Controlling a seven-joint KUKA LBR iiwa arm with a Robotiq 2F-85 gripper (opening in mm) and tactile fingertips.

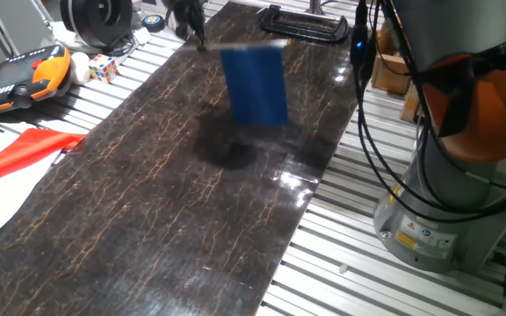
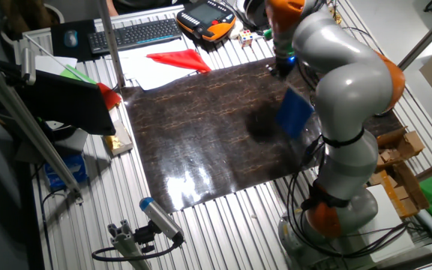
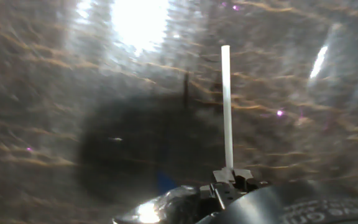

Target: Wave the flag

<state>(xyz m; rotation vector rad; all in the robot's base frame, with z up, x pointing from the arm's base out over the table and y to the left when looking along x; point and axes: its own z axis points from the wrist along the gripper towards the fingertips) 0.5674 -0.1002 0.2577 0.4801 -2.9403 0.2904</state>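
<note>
The flag is a plain blue sheet hanging motion-blurred above the dark marbled mat, with its shadow on the mat below. Its thin pale stick runs level along the sheet's top edge. My gripper, dark and at the far end of the mat, is shut on the stick's end. In the other fixed view the flag hangs beside my grey arm, below the gripper. In the hand view the stick points straight away from the gripper; a sliver of the blue sheet shows low down.
A red and white sheet lies at the mat's left edge. An orange teach pendant and a puzzle cube sit beyond it. A black clamp lies at the far end. The arm's base stands to the right.
</note>
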